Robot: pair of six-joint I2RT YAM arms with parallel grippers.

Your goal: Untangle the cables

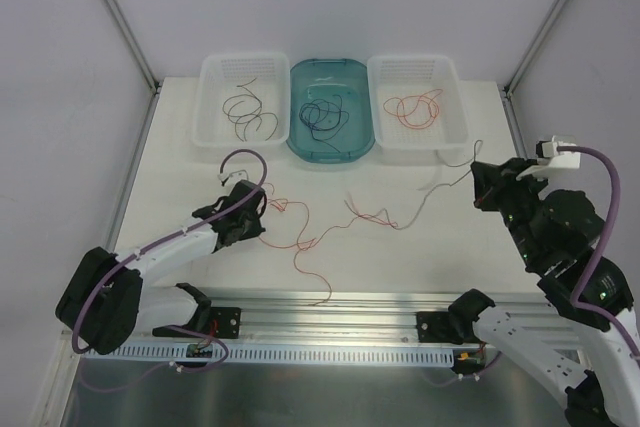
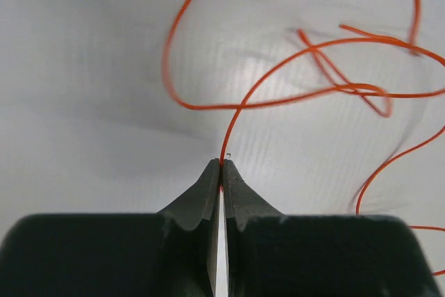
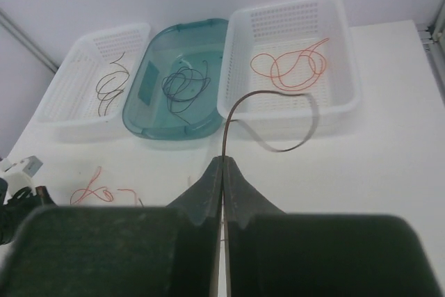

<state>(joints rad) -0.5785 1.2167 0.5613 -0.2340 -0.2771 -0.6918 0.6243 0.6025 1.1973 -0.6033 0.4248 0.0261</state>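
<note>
Red-orange curly wire (image 2: pixel 229 137), hair-thin, is pinched at its end between the fully closed fingertips of the left gripper (image 2: pixel 222 166). From the tips the strand rises into a loose knot of red-orange loops (image 2: pixel 348 88) just beyond. In the overhead view this knot lies on the white table (image 1: pixel 180 147) between the two arms, nearer the left one, with one tail trailing toward the near edge.

The right gripper (image 3: pixel 224 163) is likewise closed tight, clamping a thin dark brown wire (image 3: pixel 285 149) that arcs away from the tips in a blurred loop. Whether this wire crosses the red-orange loops cannot be told.

The step in hand appears to be drawing the dark strand free. Recommended practice:
- Hold the left pinch low as an anchor.
- Draw the right gripper away slowly and watch the loops.
- If the red-orange loops drag along, stop and ease back rather than pull harder.

At the far edge stand three containers: a white perforated plastic basket (image 3: pixel 62 102) holding dark brown wires (image 3: pixel 108 88), a teal translucent tub (image 3: pixel 208 33) holding black-blue wires (image 3: pixel 184 85), and a second white perforated basket (image 3: pixel 348 53) holding red-orange wires (image 3: pixel 288 67). The held dark strand probably belongs in the first basket. Carry it high across the table so that it snags nothing.
</note>
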